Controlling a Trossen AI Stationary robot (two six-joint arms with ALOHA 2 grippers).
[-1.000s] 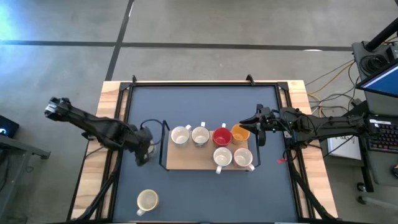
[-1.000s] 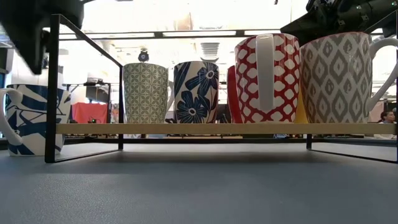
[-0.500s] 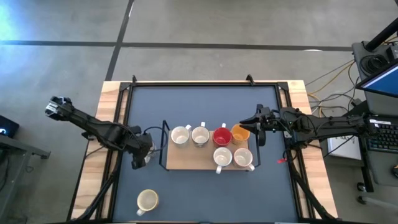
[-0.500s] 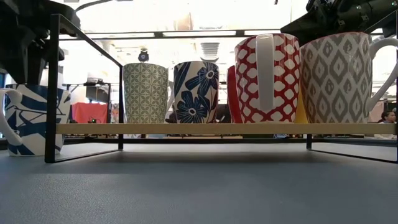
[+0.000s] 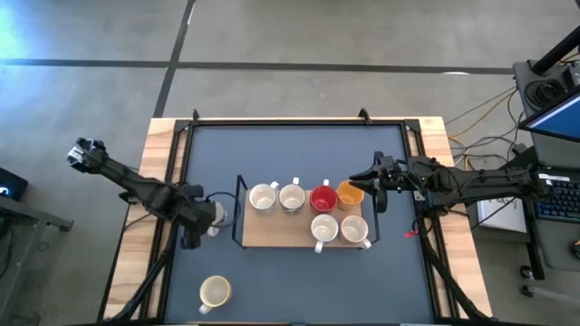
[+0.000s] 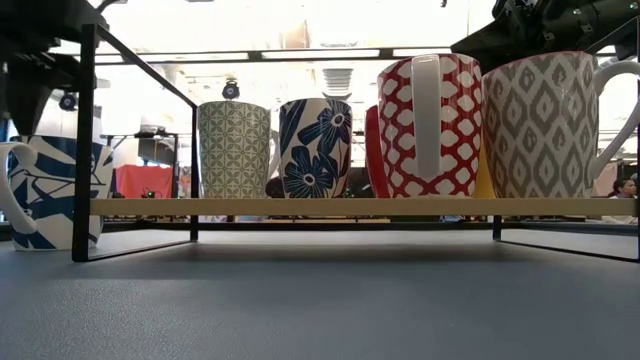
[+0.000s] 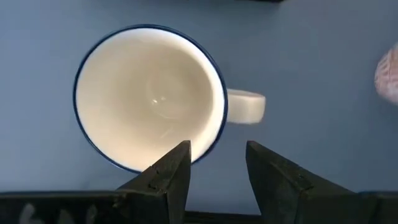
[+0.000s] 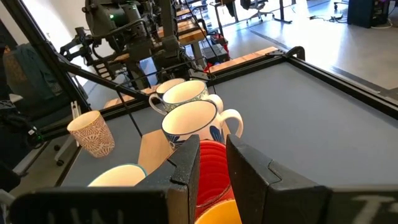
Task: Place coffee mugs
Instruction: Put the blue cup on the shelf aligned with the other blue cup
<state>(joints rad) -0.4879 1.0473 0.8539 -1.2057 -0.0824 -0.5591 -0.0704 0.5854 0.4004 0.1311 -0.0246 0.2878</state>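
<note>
A concrete floor surrounds a dark table (image 5: pixel 299 145) with wooden edges; the low view looks into a bright room behind.

A wooden rack (image 5: pixel 272 234) in a black wire frame sits at the table's centre and carries six mugs. In its 12 o'clock row stand two white mugs (image 5: pixel 263 197) and (image 5: pixel 292 196), a red mug (image 5: pixel 323 198) and an orange mug (image 5: pixel 350 193), left to right. At 6 o'clock of the red and orange ones stand two more white mugs (image 5: pixel 323 228) and (image 5: pixel 354 231). In the low view these show patterns: green lattice, blue flowers, red-and-white, grey diamonds. No writing can be read on any of them.

A blue-patterned mug (image 7: pixel 149 98) with a blue rim stands on the table at 9 o'clock of the rack. The left gripper (image 5: pixel 192 226) hangs over it, its fingers (image 7: pixel 171 174) apart near the rim on the handle side. Whether they touch it cannot be told.

A cream mug (image 5: pixel 215 292) stands alone at 7 o'clock of the rack, well apart.

The right gripper (image 5: pixel 379 174) sits at 3 o'clock of the orange mug, jaws slightly apart.
</note>
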